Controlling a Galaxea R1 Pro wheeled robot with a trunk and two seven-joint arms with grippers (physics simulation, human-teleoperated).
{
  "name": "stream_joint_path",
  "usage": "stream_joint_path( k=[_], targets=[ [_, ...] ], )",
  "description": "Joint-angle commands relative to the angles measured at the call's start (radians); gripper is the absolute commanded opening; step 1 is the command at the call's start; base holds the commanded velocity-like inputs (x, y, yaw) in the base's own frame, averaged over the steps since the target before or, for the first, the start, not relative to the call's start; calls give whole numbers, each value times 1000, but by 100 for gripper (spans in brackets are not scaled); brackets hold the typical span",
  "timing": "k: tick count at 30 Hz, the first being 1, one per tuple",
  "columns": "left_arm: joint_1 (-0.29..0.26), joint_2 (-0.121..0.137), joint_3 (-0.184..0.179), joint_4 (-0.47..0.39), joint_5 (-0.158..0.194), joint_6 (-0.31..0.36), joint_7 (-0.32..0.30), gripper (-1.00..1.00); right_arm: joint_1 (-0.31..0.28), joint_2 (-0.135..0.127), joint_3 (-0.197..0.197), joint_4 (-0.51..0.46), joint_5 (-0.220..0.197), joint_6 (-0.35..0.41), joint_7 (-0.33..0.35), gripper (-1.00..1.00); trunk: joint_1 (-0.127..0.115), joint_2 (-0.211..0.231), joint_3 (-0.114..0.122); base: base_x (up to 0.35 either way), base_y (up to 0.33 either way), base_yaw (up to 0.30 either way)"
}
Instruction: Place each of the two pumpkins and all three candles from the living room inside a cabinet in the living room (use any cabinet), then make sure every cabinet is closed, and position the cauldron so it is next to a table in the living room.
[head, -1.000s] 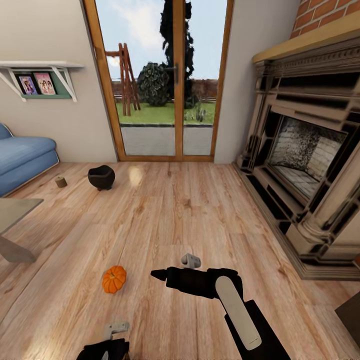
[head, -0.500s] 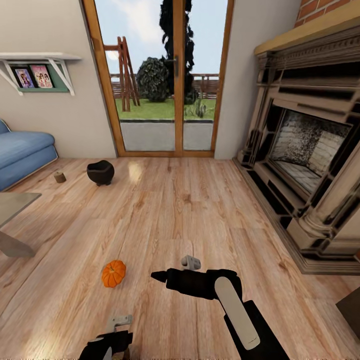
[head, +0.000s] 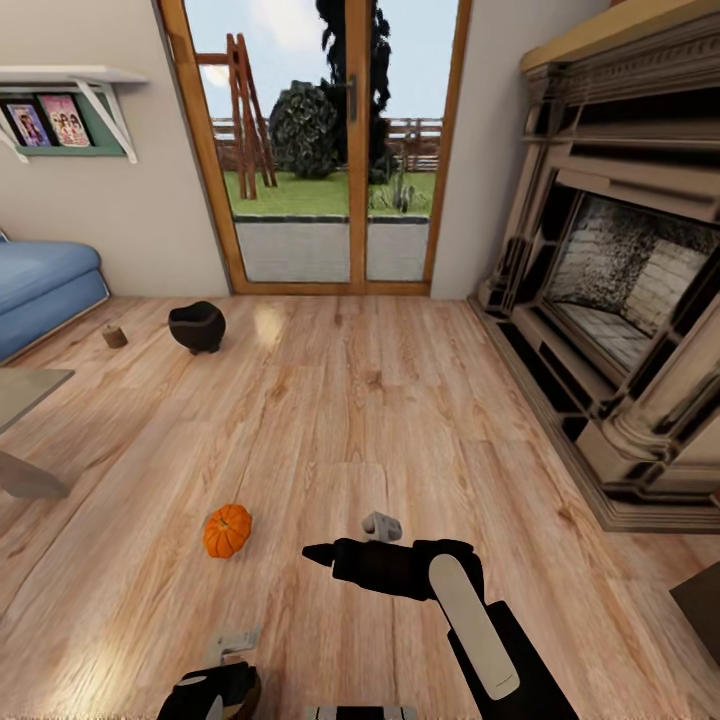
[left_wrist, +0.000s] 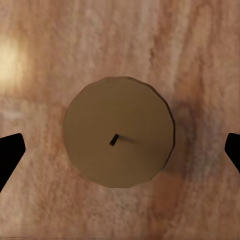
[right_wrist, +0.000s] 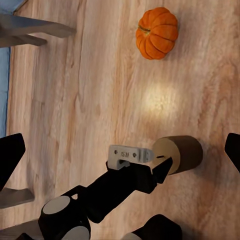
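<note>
Our left hand (left_wrist: 120, 150) hangs open straight above a short olive-brown wax candle (left_wrist: 119, 132) standing on the wooden plank floor (head: 380, 400), fingers wide on both sides and not touching it; if we descend off-centre, a fingertip could tip or roll it away. Our right hand (head: 318, 551) hovers nearby, its opening unclear, with the small orange ribbed pumpkin (head: 227, 530) just beyond, apart.

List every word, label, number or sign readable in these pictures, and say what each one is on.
No readable text in any view.
The two framed pictures on the wall shelf show figures, with no lettering that can be made out.
The pumpkin, the cauldron, the candle under the left gripper and the fireplace bear no markings.
</note>
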Motion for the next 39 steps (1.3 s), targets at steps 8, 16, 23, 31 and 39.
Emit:
stream_joint_path(
  k=[8,16,23,31,39],
  targets=[
    [0,0,-1,1,0,0,0,100,0,0,0,1,-3,0,2,100,4,-2,-31,0,0,0],
    [-1,0,-1,2,0,0,0,100,-1,-136,-24,-10,-9,-23,472,100,7,-4,-62,0,0,0],
    [0,0,-2,2,0,0,0,100,0,-205,-45,1,-5,-151,700,100,9,-4,-74,0,0,0],
    [-1,0,-2,2,0,0,0,100,0,-209,-46,3,-4,-164,713,100,12,-6,-105,0,0,0],
    [0,0,-2,2,0,0,0,100,0,-208,-46,3,-5,-165,694,100,14,-8,-124,0,0,0]
  ],
)
